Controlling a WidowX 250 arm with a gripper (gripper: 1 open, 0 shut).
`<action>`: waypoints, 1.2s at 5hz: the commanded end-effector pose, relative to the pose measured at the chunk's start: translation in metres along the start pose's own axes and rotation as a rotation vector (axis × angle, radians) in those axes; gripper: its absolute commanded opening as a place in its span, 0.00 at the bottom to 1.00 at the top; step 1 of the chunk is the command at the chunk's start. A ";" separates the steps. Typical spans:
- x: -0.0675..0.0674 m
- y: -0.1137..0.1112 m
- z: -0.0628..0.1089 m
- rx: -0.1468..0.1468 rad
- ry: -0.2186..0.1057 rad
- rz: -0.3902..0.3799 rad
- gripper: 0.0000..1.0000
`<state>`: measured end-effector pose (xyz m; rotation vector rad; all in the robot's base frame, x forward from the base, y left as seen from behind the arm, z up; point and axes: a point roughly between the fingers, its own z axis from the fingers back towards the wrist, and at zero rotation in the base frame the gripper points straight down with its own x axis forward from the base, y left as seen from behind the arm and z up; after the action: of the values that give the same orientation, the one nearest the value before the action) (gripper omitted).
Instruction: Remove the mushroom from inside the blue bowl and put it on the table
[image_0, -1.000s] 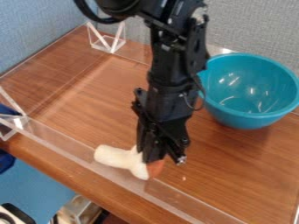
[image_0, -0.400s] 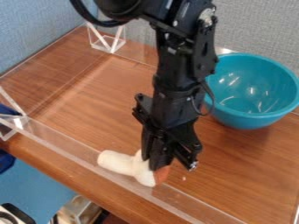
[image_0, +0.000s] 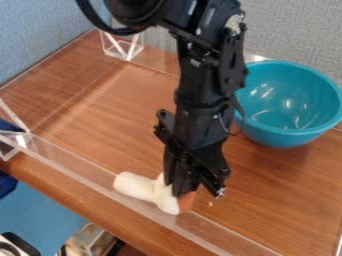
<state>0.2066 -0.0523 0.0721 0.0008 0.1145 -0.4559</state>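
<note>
A brown wood-grain table (image_0: 96, 105) is seen, backed by a pale textured wall (image_0: 287, 35) and edged with a low clear acrylic wall (image_0: 127, 203) along the side nearest the camera. On the table, toward the far right, the blue bowl (image_0: 286, 104) is set upright; all other places are given from it. Its teal-blue inside is smooth and glossy, with small bright reflections on the inner surface, and no mushroom can be made out in the part that is visible.

The mushroom (image_0: 150, 193) is found well apart from the bowl, in front of it and to its left in the view, beside the near acrylic wall. It is laid over on its side, with its stem pointed away from the bowl, toward the left of the view. The stem is cream-coloured, plain and roughly cylindrical, with a rounded end. The cap is reddish-brown and is mostly hidden; only a small patch is shown at the claw. Much less room is taken up by the mushroom than by the bowl.

The black claw (image_0: 191, 190) is lowered in front of the bowl and to its left, over the cap end of the mushroom. It is nearly fully closed, with its tips at the cap; whether the cap is gripped or merely touched cannot be told.
</note>
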 end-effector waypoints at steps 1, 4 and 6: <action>-0.001 0.006 -0.010 -0.003 -0.008 -0.025 0.00; -0.006 0.007 -0.018 0.002 0.013 -0.138 0.00; -0.006 0.004 0.000 0.010 0.029 -0.253 0.00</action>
<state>0.2005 -0.0432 0.0625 -0.0011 0.1778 -0.6887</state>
